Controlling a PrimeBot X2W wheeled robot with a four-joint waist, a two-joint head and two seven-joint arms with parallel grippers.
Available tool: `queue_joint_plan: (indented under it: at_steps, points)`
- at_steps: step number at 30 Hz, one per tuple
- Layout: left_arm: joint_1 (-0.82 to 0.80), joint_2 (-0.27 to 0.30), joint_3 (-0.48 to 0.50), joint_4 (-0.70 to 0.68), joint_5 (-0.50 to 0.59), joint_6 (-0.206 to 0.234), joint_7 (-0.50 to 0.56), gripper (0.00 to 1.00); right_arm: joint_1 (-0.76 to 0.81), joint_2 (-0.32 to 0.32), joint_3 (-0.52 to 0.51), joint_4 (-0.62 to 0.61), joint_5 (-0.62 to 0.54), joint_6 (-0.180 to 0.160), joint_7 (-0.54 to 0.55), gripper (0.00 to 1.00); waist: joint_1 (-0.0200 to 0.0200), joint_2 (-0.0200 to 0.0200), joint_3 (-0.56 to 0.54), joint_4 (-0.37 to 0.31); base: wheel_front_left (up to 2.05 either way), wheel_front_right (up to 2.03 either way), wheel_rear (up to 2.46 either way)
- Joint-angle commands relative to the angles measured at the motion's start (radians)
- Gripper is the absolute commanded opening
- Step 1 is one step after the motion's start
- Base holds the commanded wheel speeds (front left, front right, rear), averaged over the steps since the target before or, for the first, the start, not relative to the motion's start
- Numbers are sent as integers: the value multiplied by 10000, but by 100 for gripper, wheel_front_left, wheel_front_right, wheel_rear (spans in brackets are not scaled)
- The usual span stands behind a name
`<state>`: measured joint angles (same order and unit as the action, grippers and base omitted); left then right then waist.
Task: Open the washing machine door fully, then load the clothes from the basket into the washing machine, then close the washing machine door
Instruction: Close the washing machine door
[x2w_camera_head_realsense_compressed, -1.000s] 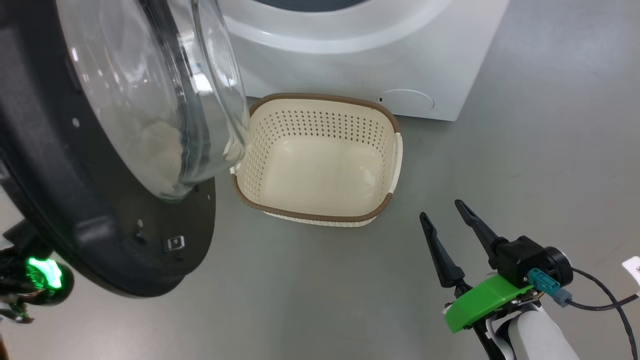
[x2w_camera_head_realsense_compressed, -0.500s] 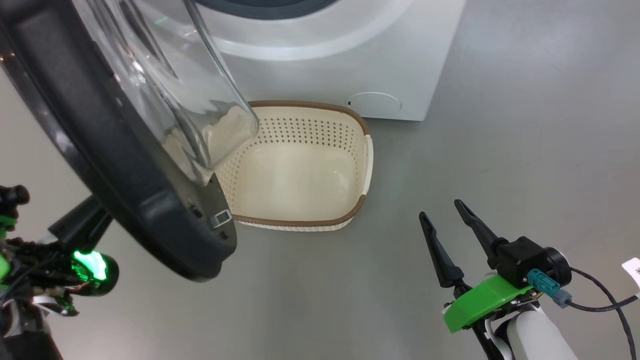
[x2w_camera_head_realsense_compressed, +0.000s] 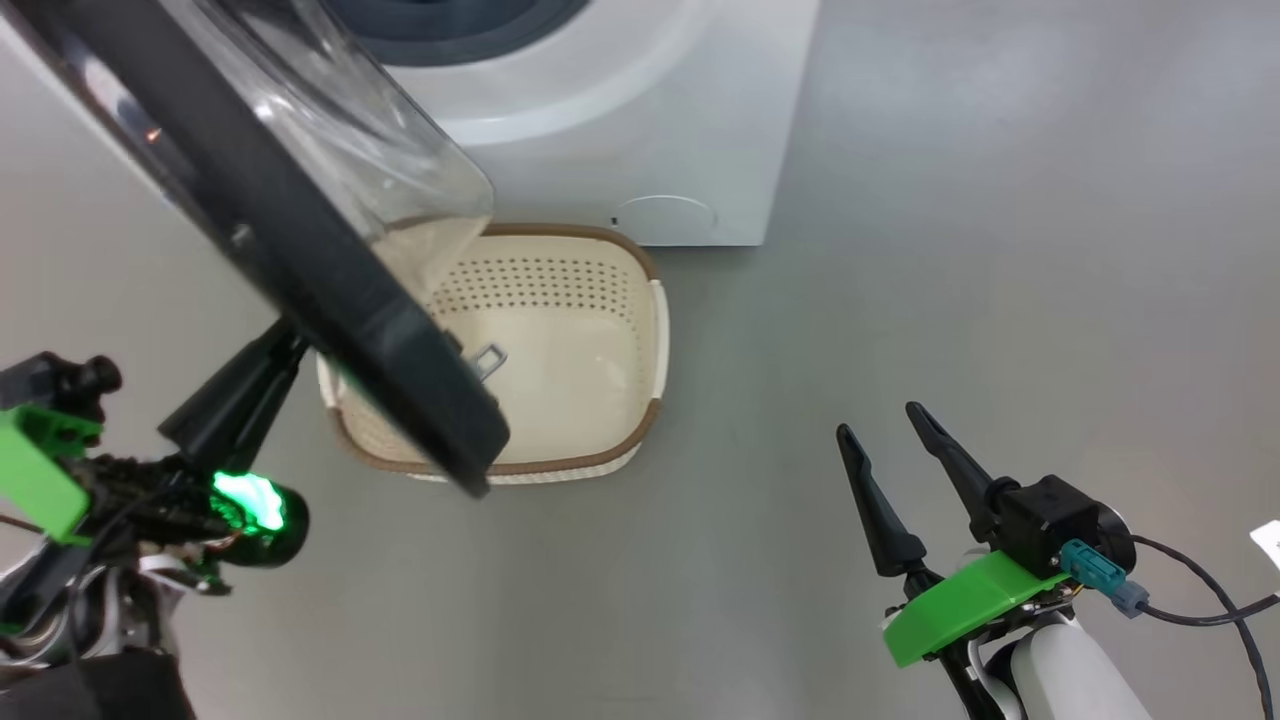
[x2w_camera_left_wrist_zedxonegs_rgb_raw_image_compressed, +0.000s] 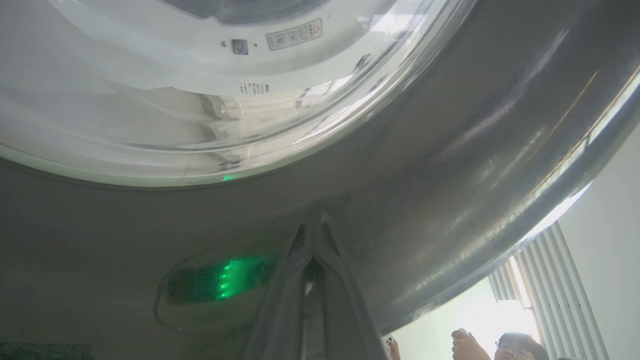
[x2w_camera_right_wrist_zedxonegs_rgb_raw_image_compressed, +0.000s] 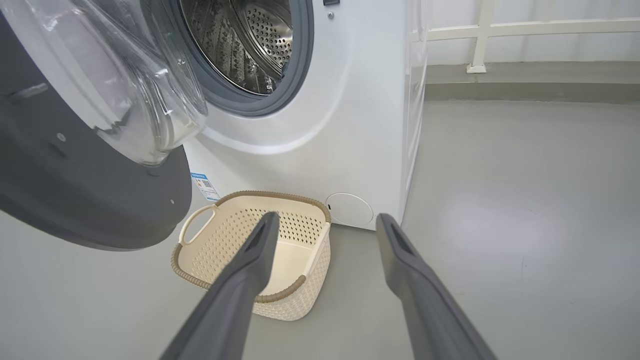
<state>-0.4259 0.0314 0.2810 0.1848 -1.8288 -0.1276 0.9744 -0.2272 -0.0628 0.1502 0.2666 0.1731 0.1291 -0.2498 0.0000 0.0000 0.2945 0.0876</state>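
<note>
- Left gripper (x2w_camera_head_realsense_compressed: 268, 362), dark fingers pressed together, reaches up and rightward, its tips against the outer face of the half-open, round, glossy black-rimmed, glass-bowled washing machine door (x2w_camera_head_realsense_compressed: 330, 260).
- Right gripper (x2w_camera_head_realsense_compressed: 880, 420) hovers high above the grey floor (x2w_camera_head_realsense_compressed: 950, 250), jaws spread and holding nothing.
- The cream perforated plastic basket (x2w_camera_head_realsense_compressed: 655, 330) sits before the white boxy washing machine (x2w_camera_head_realsense_compressed: 620, 130).

The floor (x2w_camera_head_realsense_compressed: 950, 250) under me is smooth grey and faintly glossy, with pale patches of reflected light and a few small dark scuffs. The washing machine (x2w_camera_head_realsense_compressed: 620, 130) stands directly on it, its white body meeting the grey along a straight lower edge. The basket (x2w_camera_head_realsense_compressed: 545, 285) sits upright on the floor just in front of the washing machine, near the round cover low on its front panel, with its cream bottom showing. To the right of the washing machine I see the floor run back to a low grey kerb (x2w_camera_right_wrist_zedxonegs_rgb_raw_image_compressed: 525, 80), where a white railing post (x2w_camera_right_wrist_zedxonegs_rgb_raw_image_compressed: 481, 40) stands.
</note>
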Motion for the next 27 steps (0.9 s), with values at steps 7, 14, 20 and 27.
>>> queue_joint_plan:
  at_steps: [7,14,20,27]
  points:
    - [-467,191,-708,34,-458,-31,-1568,0,-120,125,299,-400,251,16,-118,100,0,0,114,-777,0,0,0]
    - [-1127,190,-1313,444,-560,-31,-2853,0,-164,125,366,-508,509,16,-119,100,0,0,229,-1300,0,0,0]
    - [-1590,190,-1590,728,-511,-31,-3628,0,-149,125,279,-560,655,16,-119,100,0,0,315,-1771,0,0,0]
    - [-1703,189,-1739,956,-472,-31,-4025,0,-52,125,-14,-731,731,16,-119,100,0,0,270,-1998,0,0,0]
